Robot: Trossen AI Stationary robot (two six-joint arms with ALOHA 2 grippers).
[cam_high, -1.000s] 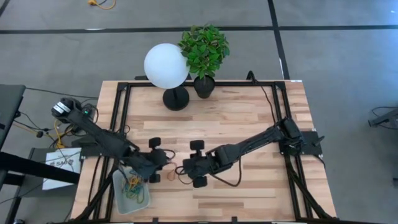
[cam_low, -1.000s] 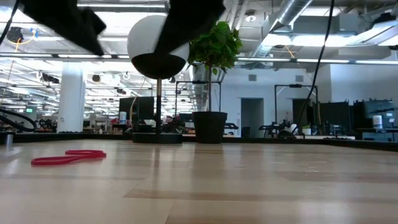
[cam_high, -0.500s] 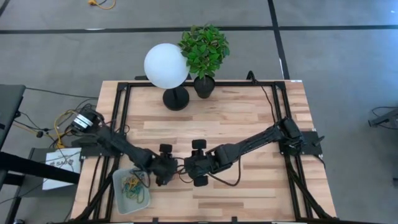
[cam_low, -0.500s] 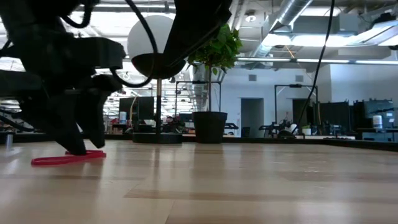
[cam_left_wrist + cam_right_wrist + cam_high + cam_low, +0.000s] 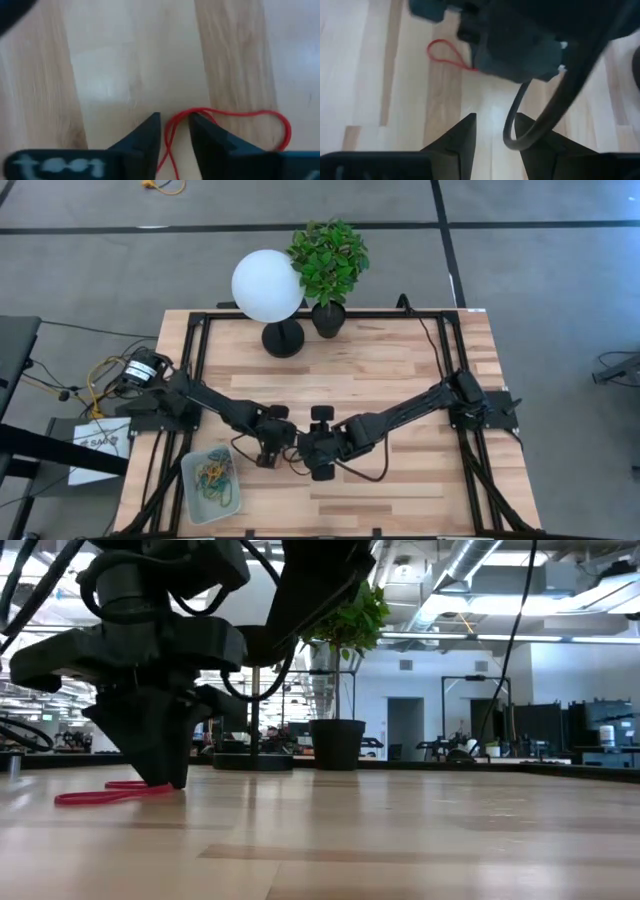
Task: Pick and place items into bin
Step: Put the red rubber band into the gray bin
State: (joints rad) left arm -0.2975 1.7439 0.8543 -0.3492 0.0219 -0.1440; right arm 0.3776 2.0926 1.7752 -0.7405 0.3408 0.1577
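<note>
Fingertips of the left gripper straddle a red rubber band on the wooden table, narrowly parted around its strand. Just beside it, the right gripper hovers, slightly spread. To the left of the left gripper sits the bin holding coloured bands.

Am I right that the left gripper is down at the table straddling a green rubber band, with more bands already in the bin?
Not quite: the rubber band is red, not green, as the left wrist view shows. The rest holds: the left gripper is down at the table with the band between its fingers, and the bin already holds bands.
</note>
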